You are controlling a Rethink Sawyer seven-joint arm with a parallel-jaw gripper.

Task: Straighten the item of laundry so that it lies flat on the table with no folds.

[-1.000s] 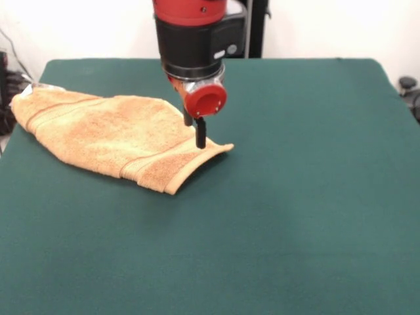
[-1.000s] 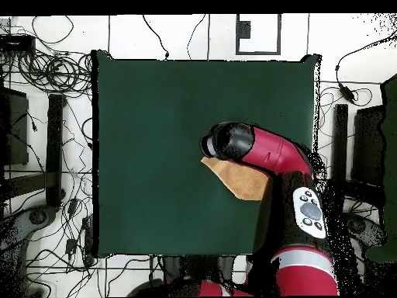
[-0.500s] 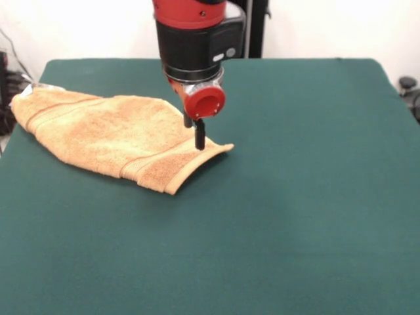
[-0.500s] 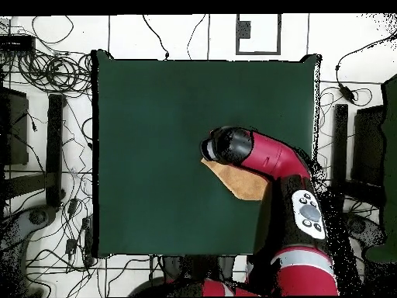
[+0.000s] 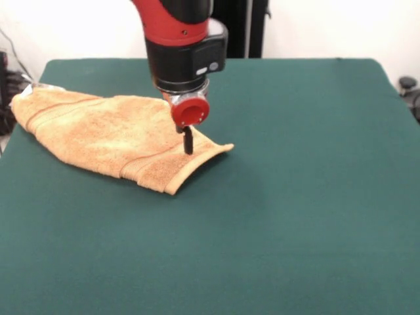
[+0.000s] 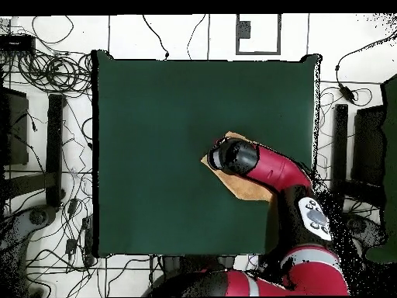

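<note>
The item of laundry [image 5: 98, 134], an orange-tan towel, lies crumpled on the left part of the table [image 5: 295, 197], with a woven band along its near edge and a corner folded up at the right. My gripper [image 5: 188, 143] points straight down onto that right end, its black tip a little above the cloth, left of the raised corner. In the overhead view the arm's wrist [image 6: 234, 156] covers most of the towel [image 6: 246, 186], and only a tan wedge and a small strip show beside it.
The towel's far left end reaches the table's left edge in the front view. Cables and stands [image 6: 46, 116] surround the table [image 6: 155, 132] on the floor.
The gripper has shifted left and come down a little, from over the towel's right corner to just above its upper surface. The towel keeps its shape.
</note>
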